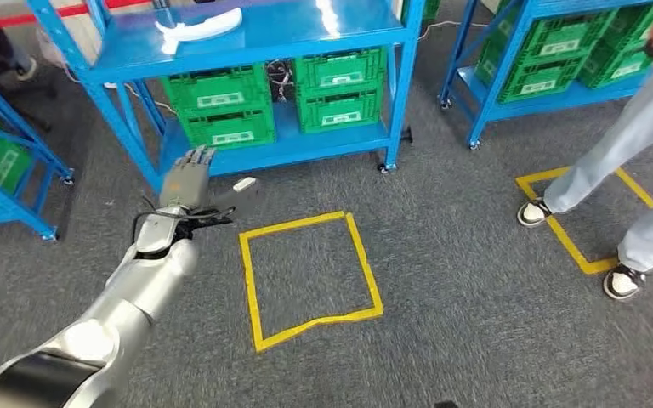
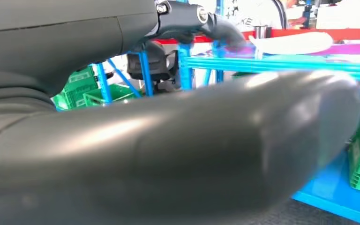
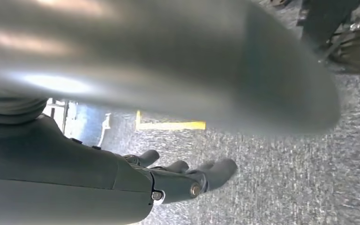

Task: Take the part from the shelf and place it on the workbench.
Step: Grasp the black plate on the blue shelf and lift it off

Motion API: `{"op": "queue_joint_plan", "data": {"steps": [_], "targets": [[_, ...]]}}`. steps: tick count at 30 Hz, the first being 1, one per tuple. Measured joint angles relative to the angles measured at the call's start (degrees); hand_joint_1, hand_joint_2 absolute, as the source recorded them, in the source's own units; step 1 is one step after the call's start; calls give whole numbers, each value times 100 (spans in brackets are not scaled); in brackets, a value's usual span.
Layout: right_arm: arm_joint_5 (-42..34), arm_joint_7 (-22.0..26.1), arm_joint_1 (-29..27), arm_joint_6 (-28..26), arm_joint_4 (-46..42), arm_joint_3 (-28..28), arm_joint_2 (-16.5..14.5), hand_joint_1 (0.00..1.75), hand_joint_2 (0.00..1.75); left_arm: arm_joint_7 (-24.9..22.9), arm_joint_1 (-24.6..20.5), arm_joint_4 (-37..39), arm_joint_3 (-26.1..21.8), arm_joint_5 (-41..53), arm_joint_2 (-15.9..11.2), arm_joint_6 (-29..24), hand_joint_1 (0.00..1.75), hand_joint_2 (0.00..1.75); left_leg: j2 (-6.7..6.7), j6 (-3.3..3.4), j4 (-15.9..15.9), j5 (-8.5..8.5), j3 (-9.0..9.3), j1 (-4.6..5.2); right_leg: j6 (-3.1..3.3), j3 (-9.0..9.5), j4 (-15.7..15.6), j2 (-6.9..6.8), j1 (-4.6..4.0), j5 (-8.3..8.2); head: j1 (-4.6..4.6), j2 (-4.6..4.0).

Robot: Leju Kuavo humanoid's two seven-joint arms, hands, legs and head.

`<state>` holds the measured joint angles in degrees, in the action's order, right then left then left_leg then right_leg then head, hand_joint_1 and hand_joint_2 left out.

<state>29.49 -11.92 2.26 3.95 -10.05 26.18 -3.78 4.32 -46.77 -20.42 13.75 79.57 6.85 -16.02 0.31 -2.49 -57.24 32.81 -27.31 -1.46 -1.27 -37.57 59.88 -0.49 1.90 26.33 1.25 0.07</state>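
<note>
- Ahead: blue steel shelf rack [image 1: 247, 38], long white moulded part [image 1: 197, 25] lying on its upper deck, untouched.
- Left hand [image 1: 185, 178] raised, fingers apart, holding nothing; reach risks clipping the deck edge.
- Right hand [image 3: 187, 178] hanging, fingers extended, nothing held.

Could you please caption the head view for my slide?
Left hand raised, empty, toward the shelf holding the white part.
</note>
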Motion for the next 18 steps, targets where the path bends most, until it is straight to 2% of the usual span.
{"op": "queue_joint_plan", "data": {"steps": [1, 2, 3, 4, 5, 6, 7, 8, 9, 10, 12, 13, 14, 16, 17, 18], "targets": [[0, 5, -15, -1, 2, 1, -2, 0, 0, -12, -17, -11, 25, -19, -2, -1, 0, 0, 3, -31, -108, -53, -42, -11, 58, 48, -19, 13, 3, 33, -25, 0], [1, 10, -29, -1, 4, 2, -3, 0, 0, -25, -33, -20, 51, -47, -5, -1, 0, 0, 2, -57, -335, -131, -157, -19, 105, 122, -42, 26, 0, 73, -40, 0], [1, 19, -42, -1, 10, 3, -3, 0, 0, -37, -37, -21, 77, -79, -11, -2, 0, 0, 1, -73, -669, -190, -354, -21, 145, 220, -81, 44, -1, 119, -52, 0], [2, 25, -54, 0, 18, 3, -4, 0, 0, -49, -19, -11, 100, -110, -20, -2, 0, 0, 1, -72, -1056, -176, -604, -15, 175, 331, -132, 62, -6, 171, -62, 0], [2, 26, -67, 0, 25, 4, -6, 0, 0, -57, 16, 6, 117, -138, -34, -1, 0, 0, 0, -60, -1391, -44, -851, -3, 197, 451, -184, 86, -17, 228, -67, 0], [2, 26, -81, 1, 31, 6, -6, 0, 0, -63, 51, 21, 129, -157, -49, -1, 0, 0, -1, -39, -1610, 170, -1076, 13, 218, 581, -231, 114, -33, 294, -70, 0], [2, 26, -96, 1, 34, 7, -7, 0, 0, -68, 75, 31, 136, -172, -66, 0, 0, 0, -3, -10, -1688, 387, -1253, 31, 232, 713, -270, 144, -53, 364, -72, 0], [2, 26, -108, 1, 34, 8, -7, 0, 0, -72, 81, 34, 139, -181, -83, 0, 0, 0, -6, 31, -1615, 519, -1375, 56, 243, 849, -300, 173, -78, 441, -76, 0], [2, 27, -115, 1, 34, 9, -7, 0, 0, -77, 74, 36, 139, -194, -104, -1, 0, 0, -11, 84, -1405, 490, -1440, 89, 249, 987, -323, 196, -105, 524, -77, 0], [2, 28, -120, 1, 34, 9, -9, 0, 0, -83, 66, 39, 139, -209, -127, -2, 0, 0, -21, 157, -1095, 224, -1463, 131, 250, 1109, -346, 214, -125, 611, -78, 0], [2, 28, -106, -2, 57, 15, -33, 0, 0, -102, 70, 63, 142, -259, -181, -16, 0, 0, -75, 308, -416, -736, -1486, 243, 232, 1330, -366, 253, -161, 797, -64, 0], [1, 27, -94, -3, 67, 21, -43, 0, 0, -111, 74, 68, 147, -288, -204, -26, 0, 0, -106, 354, -218, -1098, -1473, 289, 217, 1413, -396, 273, -169, 892, -56, 0], [2, 25, -82, -3, 76, 27, -52, 0, 0, -123, 63, 61, 151, -318, -223, -46, 0, 0, -133, 381, -115, -1271, -1444, 312, 192, 1495, -395, 293, -178, 935, -50, 0], [2, 26, -59, 1, 69, 39, -43, 0, 0, -142, -30, 16, 162, -360, -238, -83, 0, 0, -154, 408, -100, -1172, -1294, 299, 140, 1541, -274, 295, -184, 889, -59, 0], [3, 33, -43, 3, 67, 42, -39, 0, 0, -149, -93, -3, 167, -375, -243, -100, 0, 0, -159, 434, -77, -1117, -1201, 278, 108, 1443, -16, 262, -188, 767, -59, 0], [2, 47, -22, 9, 64, 45, -35, 0, 0, -150, -145, -11, 173, -386, -246, -107, 0, 0, -162, 455, -58, -1053, -1101, 263, 80, 1242, 330, 215, -189, 678, -54, 0]]}}
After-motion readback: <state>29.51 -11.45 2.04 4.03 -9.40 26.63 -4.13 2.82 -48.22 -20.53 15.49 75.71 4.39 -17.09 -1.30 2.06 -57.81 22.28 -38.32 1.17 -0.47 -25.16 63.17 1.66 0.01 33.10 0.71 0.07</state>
